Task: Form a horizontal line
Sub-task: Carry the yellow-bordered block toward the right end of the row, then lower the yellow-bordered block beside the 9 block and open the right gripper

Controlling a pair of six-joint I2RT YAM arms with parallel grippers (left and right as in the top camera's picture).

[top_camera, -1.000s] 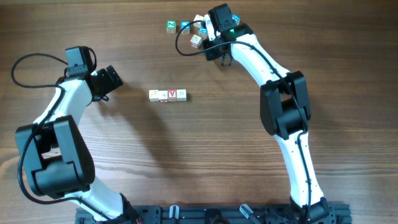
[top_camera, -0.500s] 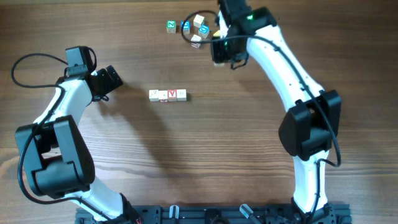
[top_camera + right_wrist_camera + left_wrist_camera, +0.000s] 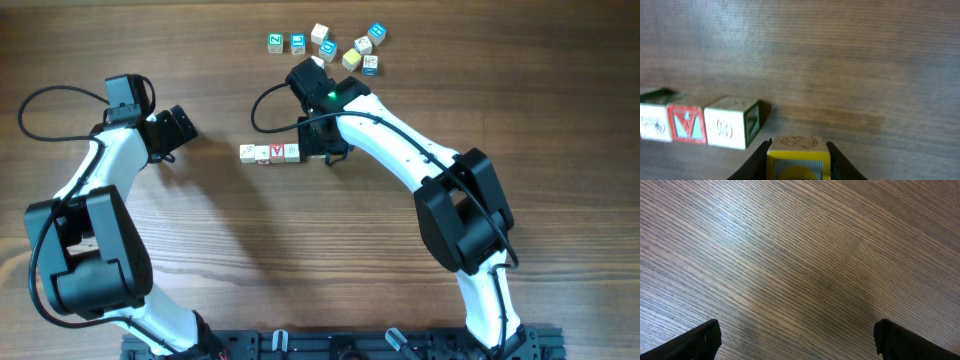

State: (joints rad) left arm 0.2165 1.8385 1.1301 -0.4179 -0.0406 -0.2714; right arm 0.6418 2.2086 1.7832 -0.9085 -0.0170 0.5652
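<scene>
A row of four blocks (image 3: 270,153) lies on the table: two white ones, a red V block (image 3: 686,123) and a green-edged S block (image 3: 732,123). My right gripper (image 3: 322,150) sits just right of the row's right end and is shut on a yellow block (image 3: 797,157) with a drawing on top, held close to the S block. Several loose blocks (image 3: 330,45) lie at the far edge. My left gripper (image 3: 795,340) is open and empty over bare wood, left of the row in the overhead view (image 3: 178,128).
The loose cluster includes a green-letter block (image 3: 274,41), blue blocks (image 3: 376,32) and a yellowish block (image 3: 350,58). The right arm's black cable (image 3: 262,105) loops above the row.
My right gripper has moved from the block cluster at the far edge down and left to the row's right end, carrying the yellow block. The left arm has not moved.
</scene>
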